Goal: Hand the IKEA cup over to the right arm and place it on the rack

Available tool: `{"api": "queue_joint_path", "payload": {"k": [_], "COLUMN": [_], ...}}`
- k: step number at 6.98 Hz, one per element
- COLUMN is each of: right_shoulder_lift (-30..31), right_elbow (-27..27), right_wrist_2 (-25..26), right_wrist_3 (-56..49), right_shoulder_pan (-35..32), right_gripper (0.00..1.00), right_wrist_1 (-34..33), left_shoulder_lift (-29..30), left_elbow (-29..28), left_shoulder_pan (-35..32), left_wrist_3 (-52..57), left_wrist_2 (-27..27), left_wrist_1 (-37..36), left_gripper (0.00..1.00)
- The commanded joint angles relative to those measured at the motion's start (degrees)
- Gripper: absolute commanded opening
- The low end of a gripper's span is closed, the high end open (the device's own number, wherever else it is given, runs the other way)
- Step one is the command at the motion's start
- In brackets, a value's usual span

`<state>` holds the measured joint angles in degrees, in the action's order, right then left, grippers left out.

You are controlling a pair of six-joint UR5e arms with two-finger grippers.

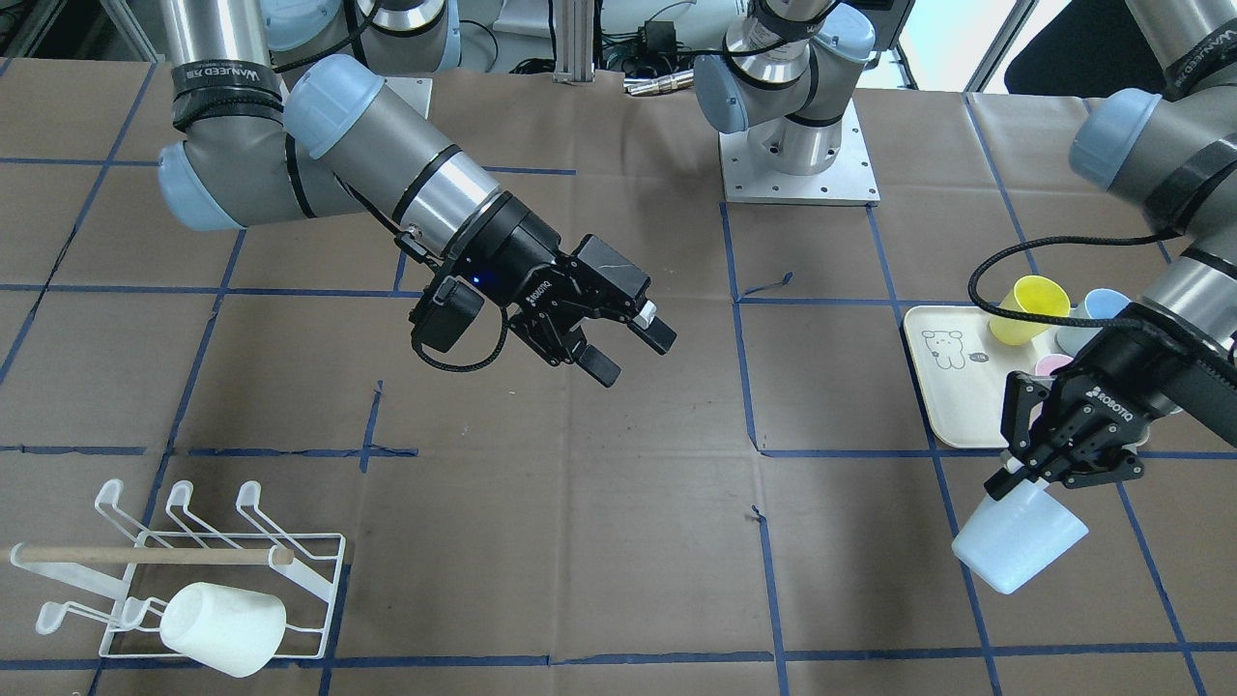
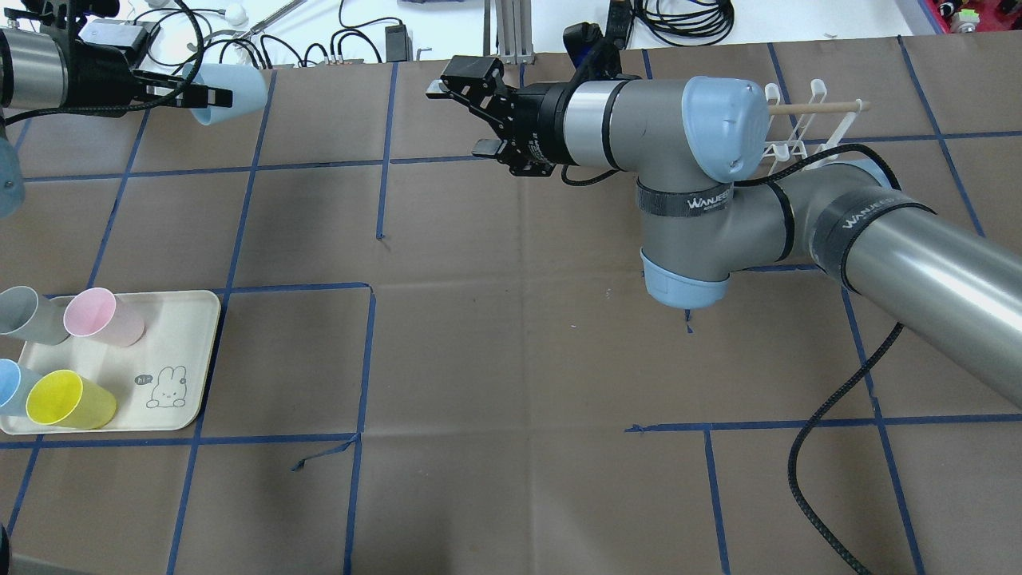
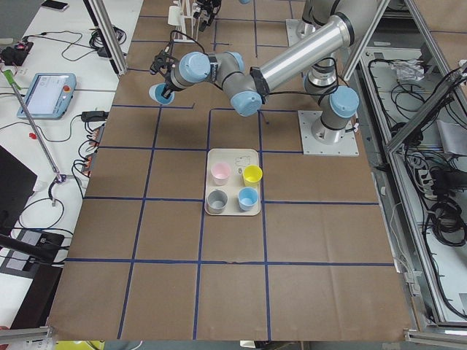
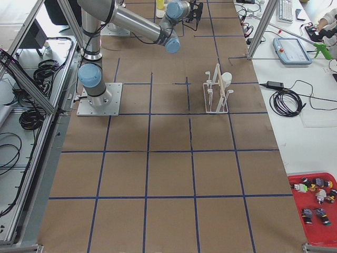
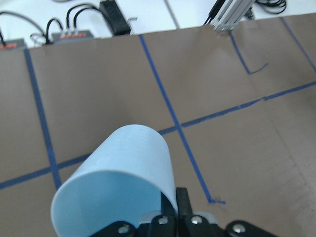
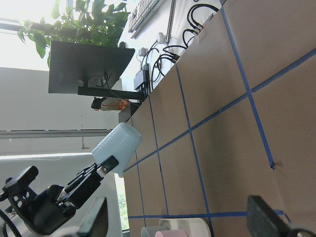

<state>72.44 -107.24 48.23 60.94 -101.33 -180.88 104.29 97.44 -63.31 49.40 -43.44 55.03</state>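
My left gripper (image 1: 1012, 477) is shut on the rim of a pale blue cup (image 1: 1020, 541) and holds it tilted above the table. It also shows at the far left of the overhead view (image 2: 201, 96) with the cup (image 2: 235, 92). The cup fills the lower left of the left wrist view (image 5: 118, 182). My right gripper (image 1: 633, 353) is open and empty, raised over the table's middle and pointing toward the cup, well apart from it; the overhead view (image 2: 457, 116) shows it too. The white wire rack (image 1: 309, 556) with a wooden dowel (image 1: 145, 555) holds a white cup (image 1: 222, 628).
A cream tray (image 2: 172, 319) with a bear drawing holds a pink cup (image 2: 100, 315), a yellow cup (image 2: 68, 399), a grey cup (image 2: 24, 313) and a blue cup (image 2: 8, 385). The right arm (image 2: 718, 184) partly hides the rack (image 2: 786, 148) in the overhead view.
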Motion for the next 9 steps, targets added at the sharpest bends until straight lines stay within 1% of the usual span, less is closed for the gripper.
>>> {"api": "queue_joint_path", "payload": {"k": [1,3,4,6,7,8,9], "right_shoulder_lift": [-0.8,-0.89,-0.98,-1.07,-1.33,-1.77,-1.77], "right_elbow": [-1.3,-2.8,-3.93,-4.21,-4.21,-4.21,-4.21], "right_wrist_2": [0.02,0.02,0.02,0.72,0.9,0.9,1.59], "right_wrist_3": [8.09,13.31,15.76,16.4,16.49,16.58,16.58], "right_shoulder_pan": [-0.09,0.0,0.0,0.08,0.43,1.39,1.92], "right_gripper": [0.98,0.98,0.99,0.98,0.98,0.98,0.98], "right_wrist_1": [-6.81,-9.82,-12.28,-13.7,-14.66,-15.89,-16.34], "left_shoulder_lift": [-0.05,0.74,1.79,6.52,6.98,4.89,5.92], "left_elbow": [5.01,12.11,14.16,14.7,15.05,17.32,19.6], "left_shoulder_pan": [0.11,0.11,0.11,-0.59,-2.77,-5.14,-5.86], "left_wrist_3": [7.96,8.44,8.61,8.18,6.17,0.15,-9.83], "left_wrist_2": [13.49,22.21,27.74,33.22,34.64,34.13,33.78], "left_wrist_1": [-1.24,-14.97,-20.7,-31.33,-35.22,-38.21,-49.64], "left_gripper": [0.0,0.0,0.0,0.0,0.0,0.0,0.0]}}
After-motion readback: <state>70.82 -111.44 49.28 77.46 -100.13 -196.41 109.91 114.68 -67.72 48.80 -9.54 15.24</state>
